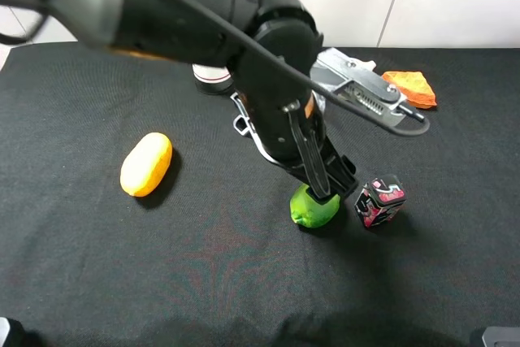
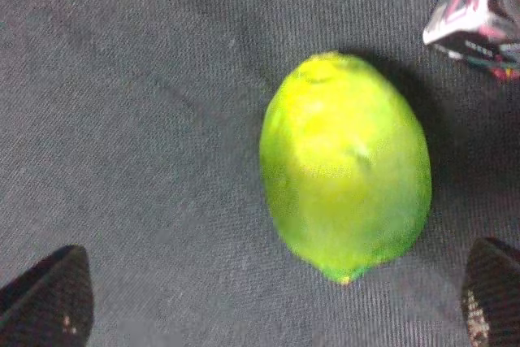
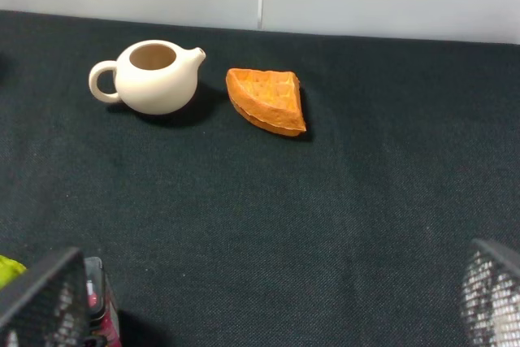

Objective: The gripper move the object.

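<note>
The bright green lime [image 1: 314,208] lies on the black cloth near the middle of the table. My left gripper [image 1: 322,188] reaches across from the left and hangs just over the lime's far side. In the left wrist view the lime [image 2: 345,168] lies between the two dark fingertips [image 2: 49,302], which stand wide apart and do not touch it; the left gripper [image 2: 272,302] is open. My right gripper [image 3: 268,298] is open and empty, high over the cloth. A sliver of the lime [image 3: 8,270] shows at the edge of its view.
A yellow-orange oval fruit [image 1: 146,164] lies to the left. A black and pink cube [image 1: 380,201] stands just right of the lime. An orange wedge [image 1: 410,87] and a white teapot [image 3: 154,77] are at the back.
</note>
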Tool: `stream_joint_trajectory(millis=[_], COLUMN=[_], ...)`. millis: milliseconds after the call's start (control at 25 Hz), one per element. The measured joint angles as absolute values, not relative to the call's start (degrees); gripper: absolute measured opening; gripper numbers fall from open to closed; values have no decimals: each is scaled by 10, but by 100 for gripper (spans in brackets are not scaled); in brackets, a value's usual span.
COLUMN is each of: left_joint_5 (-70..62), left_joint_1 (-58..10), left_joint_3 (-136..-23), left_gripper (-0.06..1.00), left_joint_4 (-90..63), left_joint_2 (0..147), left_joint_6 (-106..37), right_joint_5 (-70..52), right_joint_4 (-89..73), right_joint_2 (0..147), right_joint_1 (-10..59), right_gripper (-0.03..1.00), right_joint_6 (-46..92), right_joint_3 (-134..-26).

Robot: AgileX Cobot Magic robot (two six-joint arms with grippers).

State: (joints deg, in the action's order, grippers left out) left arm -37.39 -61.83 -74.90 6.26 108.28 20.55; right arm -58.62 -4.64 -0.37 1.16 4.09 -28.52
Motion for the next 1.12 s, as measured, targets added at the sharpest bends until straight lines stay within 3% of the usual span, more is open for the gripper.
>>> stream_joint_trajectory(millis=[560,1120], left_joint_5=[-507,-628], left_joint_1=[-605,-544], left_joint_3=[-751,-751], left_gripper=[97,99], left_joint_4=[54,39], left_joint_2=[983,868], left_joint_6=[213,148], right_joint_5=[-586,-586], right_joint_4=[-46,-46], right_joint_2=[-4,-4], right_joint_1=[12,12], right_gripper=[69,69], right_joint_6=[41,41], right_joint_3=[-285,-285])
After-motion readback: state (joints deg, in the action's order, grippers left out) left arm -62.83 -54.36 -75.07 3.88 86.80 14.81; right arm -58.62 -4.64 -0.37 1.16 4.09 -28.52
